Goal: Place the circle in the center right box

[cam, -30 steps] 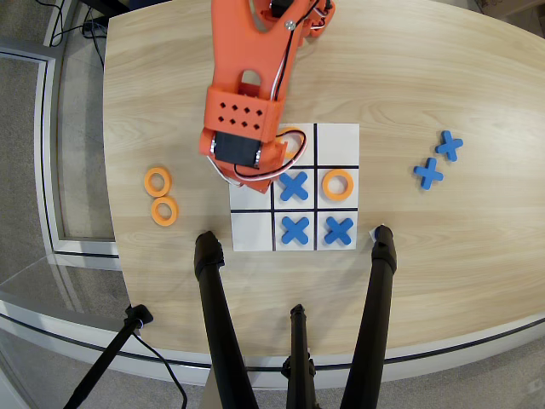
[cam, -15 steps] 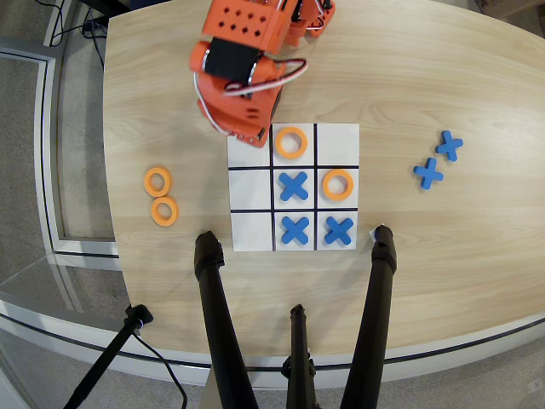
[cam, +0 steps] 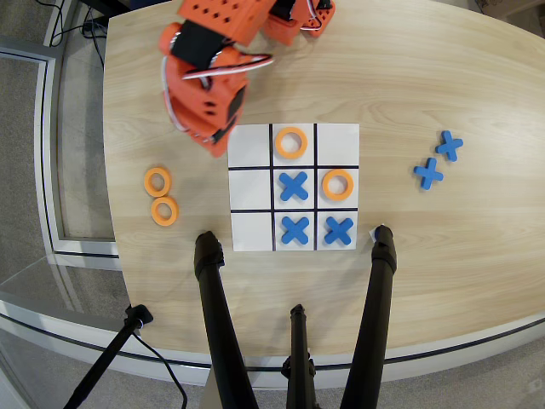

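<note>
Circle [cam: 338, 184], a flat orange ring, lies inside the center right box [cam: 338, 169] of the white three-by-three board [cam: 250, 228], clear of the black lines around it. Going left to right in the overhead view: grey floor and a pale frame edge run down the far left, then the light wood tabletop [cam: 443, 77] begins. Two more orange rings [cam: 160, 196] sit together near its left edge, well apart from the board. The orange arm [cam: 209, 72] hangs above the tabletop just beyond the board's upper left corner. Its fingers [cam: 215, 141] point down and are foreshortened, so whether they are wide or narrow cannot be told. On the board, another ring [cam: 291, 142] fills the top middle cell, and three blue crosses [cam: 295, 186] fill the centre, bottom middle and bottom right cells. The left column is bare. Two blue crosses [cam: 438, 158] rest on open wood at the right. Black tripod legs [cam: 220, 324] cover the tabletop's near edge.
</note>
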